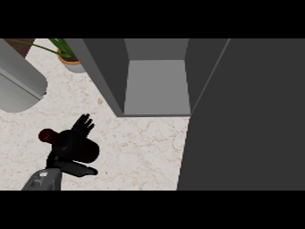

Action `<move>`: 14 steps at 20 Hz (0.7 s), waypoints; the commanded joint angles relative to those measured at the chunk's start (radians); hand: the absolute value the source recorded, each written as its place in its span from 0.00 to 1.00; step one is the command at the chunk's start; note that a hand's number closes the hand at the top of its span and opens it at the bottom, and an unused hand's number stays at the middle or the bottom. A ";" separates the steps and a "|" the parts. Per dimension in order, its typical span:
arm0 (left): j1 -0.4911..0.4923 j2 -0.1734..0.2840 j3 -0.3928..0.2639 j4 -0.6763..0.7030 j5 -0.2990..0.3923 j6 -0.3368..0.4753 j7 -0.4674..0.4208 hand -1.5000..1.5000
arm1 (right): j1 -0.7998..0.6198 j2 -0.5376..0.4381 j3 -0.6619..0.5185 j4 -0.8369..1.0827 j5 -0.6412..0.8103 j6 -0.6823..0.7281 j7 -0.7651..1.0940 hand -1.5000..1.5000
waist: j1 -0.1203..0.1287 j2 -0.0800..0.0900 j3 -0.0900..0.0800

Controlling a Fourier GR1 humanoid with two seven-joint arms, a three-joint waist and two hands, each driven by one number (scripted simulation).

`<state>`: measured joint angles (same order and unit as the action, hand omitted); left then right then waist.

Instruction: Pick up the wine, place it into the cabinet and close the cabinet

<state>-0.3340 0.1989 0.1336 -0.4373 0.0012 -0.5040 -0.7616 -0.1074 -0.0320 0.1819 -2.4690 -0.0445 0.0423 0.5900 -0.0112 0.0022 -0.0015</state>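
Looking down, we see our left black hand (72, 145) on the pale marble counter (141, 152), fingers and thumb spread open over the dark red wine bottle (47, 134), whose top pokes out at ten o'clock. At one o'clock stands the open grey cabinet (156, 85).

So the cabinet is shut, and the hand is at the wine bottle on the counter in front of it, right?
Not quite: the head view shows the cabinet open, its inside visible. The rest holds: the left hand is at the wine bottle on the counter.
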 commanded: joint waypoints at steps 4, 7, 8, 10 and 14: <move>-0.025 -0.010 0.010 0.033 0.012 -0.049 -0.131 0.00 | 0.056 -0.012 -0.023 -0.022 -0.059 0.041 -0.030 0.00 | 0.000 0.001 0.001; -0.022 -0.012 0.012 0.024 0.033 -0.076 -0.110 1.00 | 0.056 -0.011 -0.002 -0.110 -0.039 0.015 0.053 0.00 | -0.001 -0.002 0.001; -0.044 -0.061 0.015 0.021 0.043 -0.029 -0.090 1.00 | 0.011 0.002 0.020 -0.068 -0.004 -0.007 0.073 0.00 | 0.002 -0.001 0.000; -0.062 -0.054 0.012 0.060 0.041 -0.054 -0.081 1.00 | -0.025 -0.021 -0.062 -0.073 -0.074 0.005 0.084 0.00 | -0.001 0.000 0.000; -0.089 -0.074 0.006 0.064 0.048 -0.055 -0.054 1.00 | 0.007 0.010 -0.011 -0.077 -0.037 -0.007 0.064 0.00 | -0.001 0.000 0.000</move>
<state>-0.3912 0.1424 0.1440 -0.3958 0.0475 -0.4856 -0.7676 -0.1167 -0.0333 0.1629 -2.4755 -0.0475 0.0458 0.6263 -0.0104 0.0017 -0.0009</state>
